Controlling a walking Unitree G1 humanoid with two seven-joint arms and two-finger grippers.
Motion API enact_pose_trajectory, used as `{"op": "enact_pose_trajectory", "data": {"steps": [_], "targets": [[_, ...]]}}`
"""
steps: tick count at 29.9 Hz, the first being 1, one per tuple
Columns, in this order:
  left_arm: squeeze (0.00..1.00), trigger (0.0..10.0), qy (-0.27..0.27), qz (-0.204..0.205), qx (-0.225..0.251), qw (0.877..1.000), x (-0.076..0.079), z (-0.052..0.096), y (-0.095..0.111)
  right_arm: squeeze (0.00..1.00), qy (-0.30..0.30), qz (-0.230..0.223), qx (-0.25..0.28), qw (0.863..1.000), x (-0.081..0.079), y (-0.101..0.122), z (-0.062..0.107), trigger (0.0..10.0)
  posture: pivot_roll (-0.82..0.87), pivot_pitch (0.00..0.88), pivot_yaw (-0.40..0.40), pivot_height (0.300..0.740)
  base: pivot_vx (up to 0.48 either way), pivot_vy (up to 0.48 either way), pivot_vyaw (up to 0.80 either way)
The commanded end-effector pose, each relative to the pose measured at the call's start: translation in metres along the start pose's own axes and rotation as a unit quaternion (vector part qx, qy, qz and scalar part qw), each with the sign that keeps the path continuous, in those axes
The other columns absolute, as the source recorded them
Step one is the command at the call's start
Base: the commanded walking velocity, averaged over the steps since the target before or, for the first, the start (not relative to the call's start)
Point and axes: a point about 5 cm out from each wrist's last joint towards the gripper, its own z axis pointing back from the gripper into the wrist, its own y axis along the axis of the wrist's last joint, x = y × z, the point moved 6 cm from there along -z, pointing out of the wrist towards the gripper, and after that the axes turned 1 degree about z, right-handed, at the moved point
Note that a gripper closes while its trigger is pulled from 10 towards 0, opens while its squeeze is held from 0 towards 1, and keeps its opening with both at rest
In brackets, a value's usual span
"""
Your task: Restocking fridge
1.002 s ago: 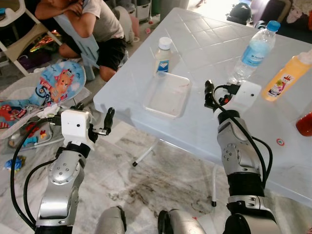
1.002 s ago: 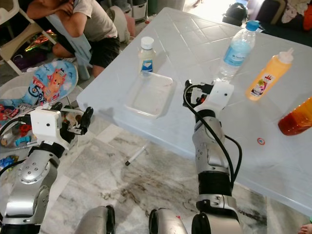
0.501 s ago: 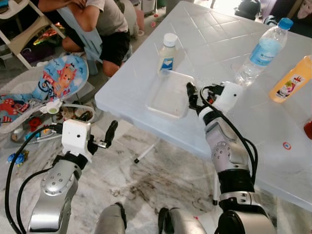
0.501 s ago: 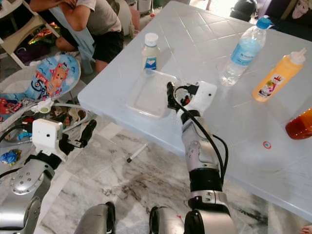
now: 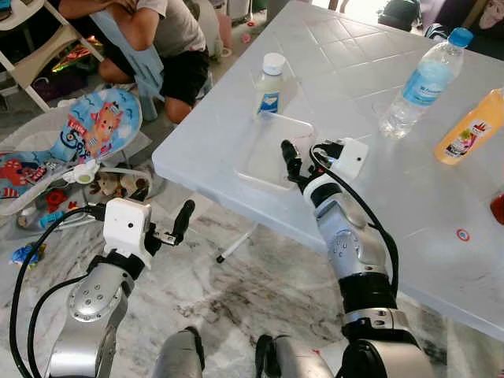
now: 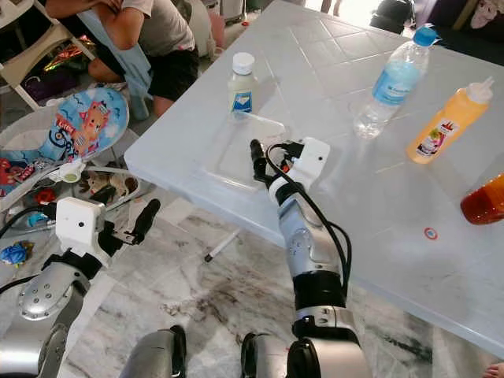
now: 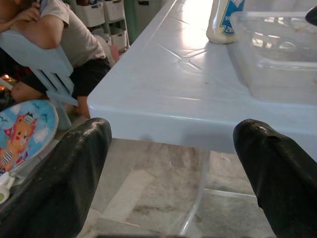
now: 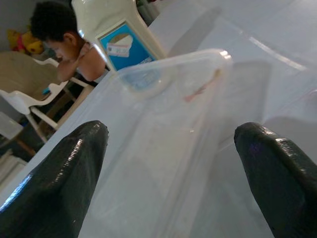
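A clear plastic container (image 5: 268, 146) lies flat near the front left corner of the pale table (image 5: 370, 197). Just behind it stands a white milk bottle (image 5: 270, 82) with a blue label. My right gripper (image 5: 290, 159) is at the container's near right side and open; in the right wrist view its fingers (image 8: 57, 186) straddle the container (image 8: 163, 124), with the milk bottle (image 8: 116, 34) beyond. My left gripper (image 5: 182, 221) is open in front of the table's front edge, over the floor. In the left wrist view it faces the table edge (image 7: 188, 106).
A water bottle (image 5: 423, 81), an orange juice bottle (image 5: 472, 128) and a red bottle (image 5: 498, 206) stand on the table's right side. A person (image 5: 153, 39) sits on a blue chair at far left, beside a baby bouncer (image 5: 90, 134) and scattered toys.
My right gripper has swung left across the table, from beside the water bottle to the container's edge. The left arm has barely moved. The camera has shifted a little.
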Motion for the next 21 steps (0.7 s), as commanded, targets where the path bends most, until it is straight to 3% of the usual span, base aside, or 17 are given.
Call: {"op": "enact_pose_trajectory", "data": {"steps": [1, 3, 4, 6, 7, 13, 21], "targets": [[0.00, 10.0, -0.005, -0.005, -0.002, 1.000, 0.002, 0.001, 0.001, 0.00, 0.002, -0.016, 0.002, 1.000, -0.002, 0.002, 0.000, 10.0, 0.13, 0.177, -0.049, 0.740, 0.000, 0.000, 0.00], [0.00, 10.0, -0.006, -0.005, -0.002, 1.000, 0.003, 0.000, 0.001, 0.00, 0.004, -0.019, 0.001, 1.000, -0.004, 0.001, 0.001, 7.2, 0.13, 0.177, -0.049, 0.740, 0.000, 0.000, 0.00], [0.00, 10.0, -0.007, -0.005, -0.002, 1.000, 0.004, 0.000, 0.001, 0.00, 0.005, -0.019, 0.000, 1.000, -0.003, 0.000, 0.001, 4.3, 0.13, 0.177, -0.049, 0.740, 0.000, 0.000, 0.00], [0.00, 10.0, -0.008, -0.005, -0.001, 1.000, 0.005, -0.001, 0.001, 0.00, 0.003, -0.020, -0.002, 1.000, -0.002, -0.002, 0.002, 3.8, 0.13, 0.177, -0.049, 0.740, 0.000, 0.000, 0.00], [0.00, 10.0, -0.009, -0.005, 0.000, 1.000, 0.006, -0.001, 0.002, 0.00, 0.000, -0.023, -0.004, 1.000, -0.001, -0.003, 0.002, 0.2, 0.13, 0.177, -0.049, 0.740, 0.000, 0.000, 0.00], [0.00, 10.0, -0.010, -0.004, 0.000, 1.000, 0.006, -0.001, 0.002, 0.00, -0.006, -0.037, -0.008, 0.999, 0.000, -0.004, 0.002, 0.0, 0.13, 0.178, -0.050, 0.740, 0.000, 0.000, 0.00], [0.00, 10.0, -0.011, -0.006, 0.001, 1.000, 0.007, -0.002, 0.003, 0.00, -0.001, -0.061, -0.012, 0.998, -0.010, -0.008, 0.002, 0.0, 0.13, 0.179, -0.050, 0.740, 0.000, 0.000, 0.00]]}}
